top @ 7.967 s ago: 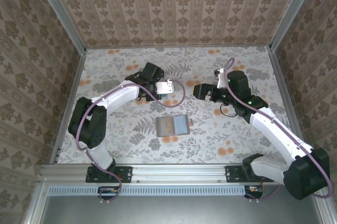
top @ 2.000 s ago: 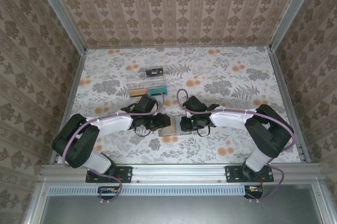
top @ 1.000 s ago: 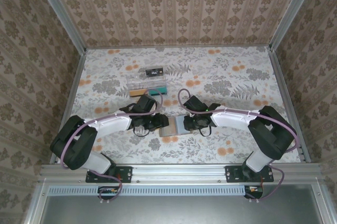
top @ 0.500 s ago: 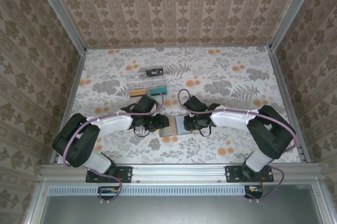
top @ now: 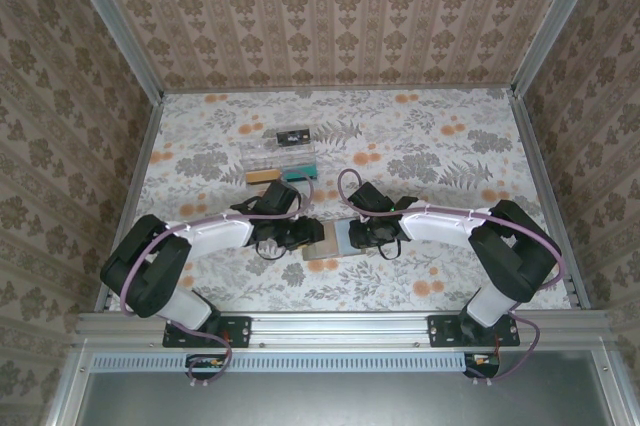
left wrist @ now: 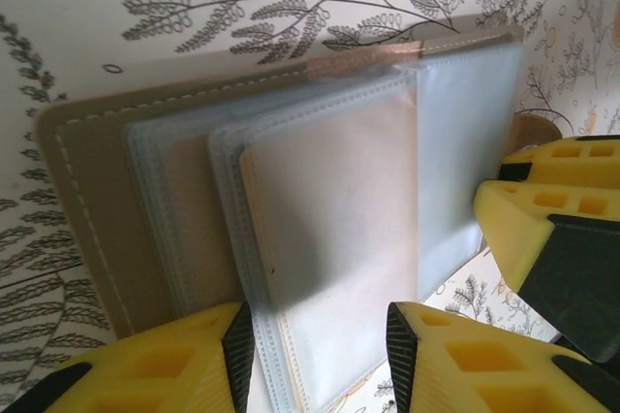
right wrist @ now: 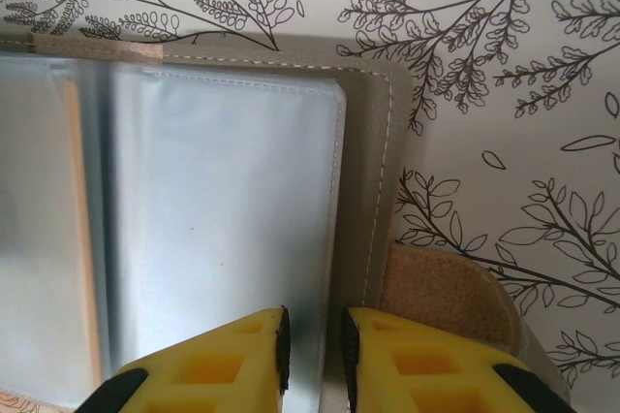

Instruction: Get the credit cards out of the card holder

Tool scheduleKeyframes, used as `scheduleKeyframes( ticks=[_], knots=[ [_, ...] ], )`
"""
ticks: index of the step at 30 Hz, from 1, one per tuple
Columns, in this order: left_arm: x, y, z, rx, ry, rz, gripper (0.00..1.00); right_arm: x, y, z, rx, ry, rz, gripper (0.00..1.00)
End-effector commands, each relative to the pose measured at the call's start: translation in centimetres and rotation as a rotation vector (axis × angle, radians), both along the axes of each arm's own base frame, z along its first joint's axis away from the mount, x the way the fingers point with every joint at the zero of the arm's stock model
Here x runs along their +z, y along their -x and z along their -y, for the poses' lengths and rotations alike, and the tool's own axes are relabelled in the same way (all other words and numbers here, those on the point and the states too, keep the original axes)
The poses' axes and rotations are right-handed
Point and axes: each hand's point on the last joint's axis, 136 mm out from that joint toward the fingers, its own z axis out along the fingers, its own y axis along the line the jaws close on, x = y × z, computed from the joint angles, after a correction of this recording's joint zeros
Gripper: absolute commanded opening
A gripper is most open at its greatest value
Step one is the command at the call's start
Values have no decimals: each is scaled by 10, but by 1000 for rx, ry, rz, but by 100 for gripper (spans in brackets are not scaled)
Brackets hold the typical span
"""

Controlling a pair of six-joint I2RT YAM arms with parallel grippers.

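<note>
The floral-printed tabletop (top: 450, 146) spreads between wallpapered side panels, and across its near half the two arms fold inward towards each other, the left arm (top: 200, 238) from the left and the right arm (top: 450, 224) from the right. Farther back, well apart from the arms' tips, a clear tray (top: 262, 158) holds a few small dark, teal and orange items too small to identify. Between the arm tips, at the near centre of the tabletop, the card holder (top: 333, 239) lies open and flat, its taupe cover underneath and its frosted grey-blue pocket panels facing up. The left claw (left wrist: 320, 321) is spread, its yellow fingers (left wrist: 184, 360) set either side of the near edge of the left-hand pocket sleeves, which run through the gap between them. The right claw (right wrist: 312, 326) is partly closed, with the near edge of the holder's right-hand panel in the gap between its fingers; from the left wrist camera it appears just beside the holder's right edge. A yellow-orange credit card (right wrist: 85, 238) shows as a strip through the frosted sleeve, tucked inside its pocket. A fuzzy tan closure tab (right wrist: 446, 297) sticks out from the holder's right edge, resting on the tabletop.
</note>
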Motion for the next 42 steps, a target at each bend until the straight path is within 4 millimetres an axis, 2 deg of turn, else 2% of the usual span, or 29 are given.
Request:
scheduleKeyframes(
  ticks=[1,10,17,20,24,28,35,42],
  knots=[
    [10,-4,15,-47,44,28,44,-15,7,4,-12,23,-48,26],
    [11,-2,21,-66,56,23,47,-15,8,4,-14,20,-49,26],
    [4,-6,-19,19,-155,41,47,-15,8,5,-18,24,-47,26],
    [8,-8,-27,46,-177,62,48,-15,8,6,-17,25,-47,26],
    [16,-11,-14,21,-104,77,48,-17,9,6,-20,25,-51,25],
    [16,-8,0,-17,-43,61,47,-16,9,5,-18,22,-50,25],
    [0,-2,0,-24,-62,10,47,-16,9,6,-20,22,-51,25],
    [-6,1,2,-32,-61,-12,47,-16,8,5,-19,22,-50,25]
  ],
)
